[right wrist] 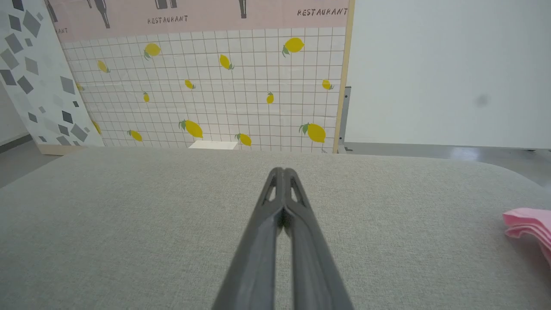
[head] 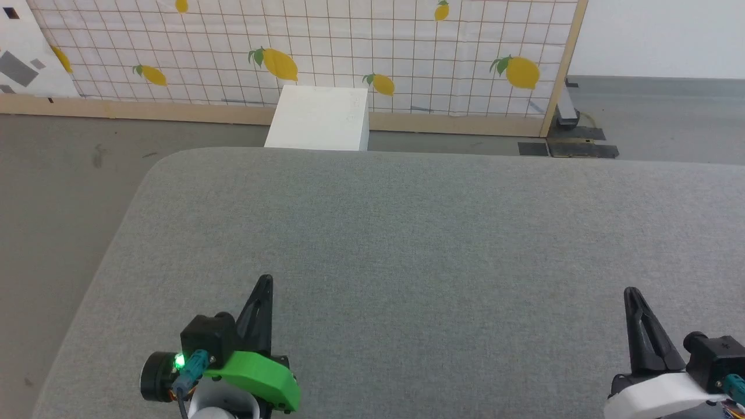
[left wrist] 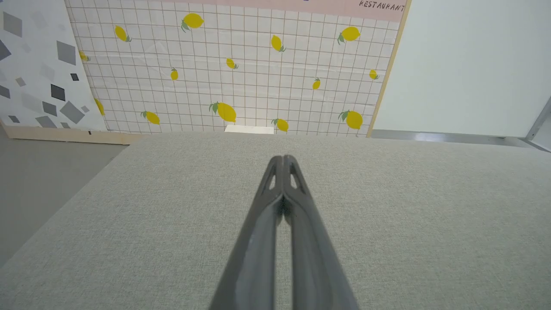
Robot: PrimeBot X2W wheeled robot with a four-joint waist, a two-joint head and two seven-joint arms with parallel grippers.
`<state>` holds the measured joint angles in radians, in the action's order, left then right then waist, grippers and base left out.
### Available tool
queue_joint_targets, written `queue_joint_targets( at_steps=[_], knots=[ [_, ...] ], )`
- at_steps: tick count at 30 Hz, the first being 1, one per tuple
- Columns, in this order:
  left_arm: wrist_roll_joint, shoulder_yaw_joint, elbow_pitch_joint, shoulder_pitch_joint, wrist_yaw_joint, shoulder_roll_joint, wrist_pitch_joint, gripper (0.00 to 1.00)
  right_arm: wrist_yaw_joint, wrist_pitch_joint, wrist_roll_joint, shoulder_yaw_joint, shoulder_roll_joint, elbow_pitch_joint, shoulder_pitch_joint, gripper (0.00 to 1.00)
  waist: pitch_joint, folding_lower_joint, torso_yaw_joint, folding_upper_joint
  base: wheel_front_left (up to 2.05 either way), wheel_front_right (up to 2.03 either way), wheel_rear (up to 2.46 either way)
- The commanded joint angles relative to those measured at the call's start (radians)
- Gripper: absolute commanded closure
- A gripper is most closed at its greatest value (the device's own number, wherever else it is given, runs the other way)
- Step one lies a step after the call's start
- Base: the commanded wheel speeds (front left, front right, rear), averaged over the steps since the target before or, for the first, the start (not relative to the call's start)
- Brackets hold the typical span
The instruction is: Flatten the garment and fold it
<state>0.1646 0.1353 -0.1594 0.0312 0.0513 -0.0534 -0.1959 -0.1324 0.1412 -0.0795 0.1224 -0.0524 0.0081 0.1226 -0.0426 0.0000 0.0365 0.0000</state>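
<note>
Pink garment [right wrist: 528,224] sits at the far right of the right wrist view, lying on the tabletop [head: 407,233] with a few thin, soft layers stacked at its near edge. It runs off the edge of the view, so I can't tell its long axis, nor how crumpled the bulk of it is. No label or elastic edge can be made out on the part that shows.

Right end effector [right wrist: 282,174] points straight ahead over bare cloth, well apart from the garment, which lies off to its right side. Its two long dark fingers are pressed tip to tip with nothing between them. Left end effector [left wrist: 282,161] is the same: fingers closed together, empty, aimed across the grey surface.

By my read, the right arm is much the nearer one. The coming move likely means swinging it rightward and opening the fingers before any pinch.

The tabletop is covered in a grey, finely woven fabric, matte, with rounded corners. Beyond its far edge a plain white box [head: 319,119] stands on the floor [head: 58,174], against a gridded lemon panel [head: 349,46].
</note>
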Motion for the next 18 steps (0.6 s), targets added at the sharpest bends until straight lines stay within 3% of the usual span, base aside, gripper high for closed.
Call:
queue_joint_targets(
  at_steps=[1,18],
  knots=[
    [-0.012,-0.007,0.008,-0.008,-0.007,0.001,0.005,1.00,0.000,-0.004,0.006,-0.006,0.001,-0.002,-0.019,1.00,0.001,0.0000,-0.001,0.0000,0.00,0.00,0.00],
    [-0.039,-0.030,0.035,-0.012,-0.015,0.001,0.040,1.00,0.001,-0.029,0.019,-0.027,0.001,-0.003,-0.038,1.00,0.008,0.0000,-0.007,0.0000,0.00,0.00,0.00]
  ],
)
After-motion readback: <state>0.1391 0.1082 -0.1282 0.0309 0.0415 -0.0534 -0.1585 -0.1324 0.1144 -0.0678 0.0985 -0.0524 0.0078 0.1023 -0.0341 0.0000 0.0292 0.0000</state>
